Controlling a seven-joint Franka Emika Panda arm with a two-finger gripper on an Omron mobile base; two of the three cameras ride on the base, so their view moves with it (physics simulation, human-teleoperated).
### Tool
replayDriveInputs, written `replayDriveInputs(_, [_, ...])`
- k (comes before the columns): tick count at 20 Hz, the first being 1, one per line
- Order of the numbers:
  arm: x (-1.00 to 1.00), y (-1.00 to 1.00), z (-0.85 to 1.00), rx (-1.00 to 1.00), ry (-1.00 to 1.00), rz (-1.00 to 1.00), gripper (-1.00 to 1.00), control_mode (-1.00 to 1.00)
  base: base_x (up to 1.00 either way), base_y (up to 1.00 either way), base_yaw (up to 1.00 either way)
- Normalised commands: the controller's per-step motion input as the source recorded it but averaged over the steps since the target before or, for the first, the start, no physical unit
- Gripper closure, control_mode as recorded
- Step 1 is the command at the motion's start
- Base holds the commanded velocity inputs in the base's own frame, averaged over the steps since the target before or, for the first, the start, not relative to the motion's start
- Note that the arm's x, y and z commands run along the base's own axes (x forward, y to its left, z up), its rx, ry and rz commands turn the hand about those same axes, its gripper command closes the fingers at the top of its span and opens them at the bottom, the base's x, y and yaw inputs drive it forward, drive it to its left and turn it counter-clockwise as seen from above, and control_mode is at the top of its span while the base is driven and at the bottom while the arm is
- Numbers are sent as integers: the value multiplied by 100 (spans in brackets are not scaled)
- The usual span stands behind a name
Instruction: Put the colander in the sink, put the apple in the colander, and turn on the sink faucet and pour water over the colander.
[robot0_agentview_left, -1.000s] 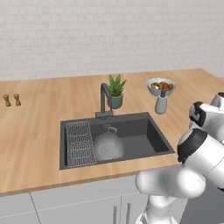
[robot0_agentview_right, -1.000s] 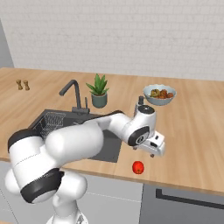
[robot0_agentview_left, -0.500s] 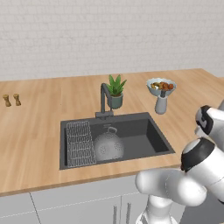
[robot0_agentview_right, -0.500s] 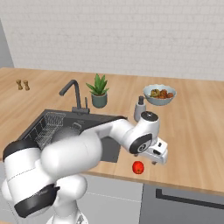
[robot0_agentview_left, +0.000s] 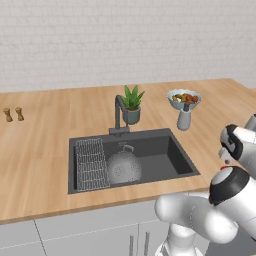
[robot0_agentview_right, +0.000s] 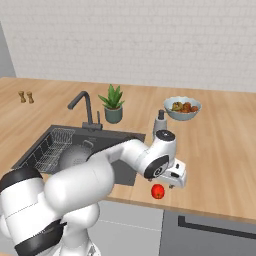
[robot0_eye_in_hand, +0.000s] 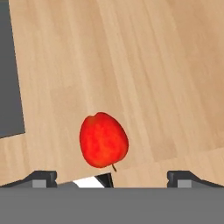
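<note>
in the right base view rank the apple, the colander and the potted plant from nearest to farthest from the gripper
1. apple: on the counter edge, just below the gripper.
2. colander: in the sink, off to the left.
3. potted plant: behind the sink; too close to the colander to rank surely.

Apple (robot0_agentview_right: 158, 191) sits alone on bare tabletop (robot0_agentview_right: 220, 165) near the front edge, nothing crowding it on any side. Tool (robot0_agentview_right: 176, 186) spread wide just above and beside it, not touching. Open wood all round to the right. Back of the tabletop: grey bottle (robot0_agentview_right: 160, 121), fruit bowl (robot0_agentview_right: 183, 107), potted plant (robot0_agentview_right: 113, 104), faucet (robot0_agentview_right: 83, 107), bottle close to the bowl, plant close to the faucet. Sink (robot0_agentview_left: 172, 160) holds colander (robot0_agentview_left: 124, 167) beside rack (robot0_agentview_left: 91, 163); right half open.
</note>
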Motion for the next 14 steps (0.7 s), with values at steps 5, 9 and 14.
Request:
replayDriveInputs(5, [0, 8, -25, 0, 0, 11, -100, -100, 0, 0, 0])
replayDriveInputs(9, [0, 1, -17, 0, 0, 10, -100, -100, 0, 0, 0])
replayDriveInputs(14, [0, 0, -16, 0, 0, 7, -100, -100, 0, 0, 0])
